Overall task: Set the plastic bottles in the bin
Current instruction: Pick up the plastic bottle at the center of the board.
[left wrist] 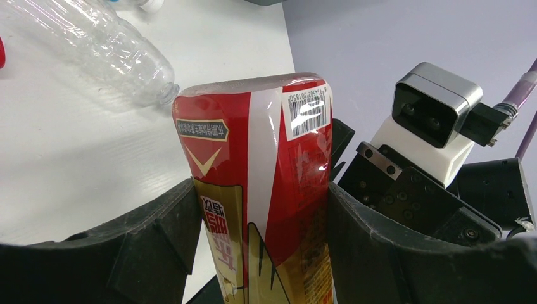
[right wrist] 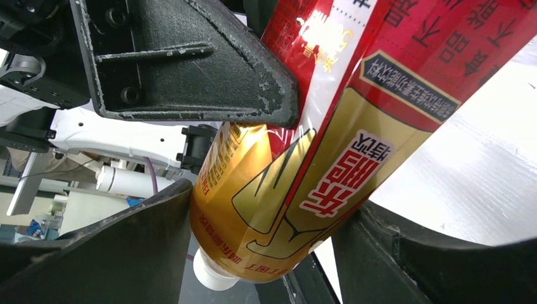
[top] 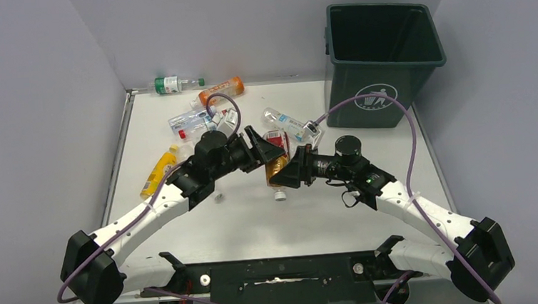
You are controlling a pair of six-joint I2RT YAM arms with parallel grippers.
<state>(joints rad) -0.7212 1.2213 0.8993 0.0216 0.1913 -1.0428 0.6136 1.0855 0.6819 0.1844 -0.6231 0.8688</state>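
Well, on the left a yellow plastic bottle (top: 159, 171) lies on the white table (top: 257, 224) beside the left arm, with clear ones scattered behind it. The left gripper (left wrist: 259, 209) is opening around the amber bottle (top: 277, 167) with the red-and-gold label, midway between the arms. The right gripper (right wrist: 266, 228) straddles its cap end; those jaws now grip it. If the right releases too soon, the slick bottle could twist out and drop, well short of the dark green square bin (top: 347, 89) at far right.
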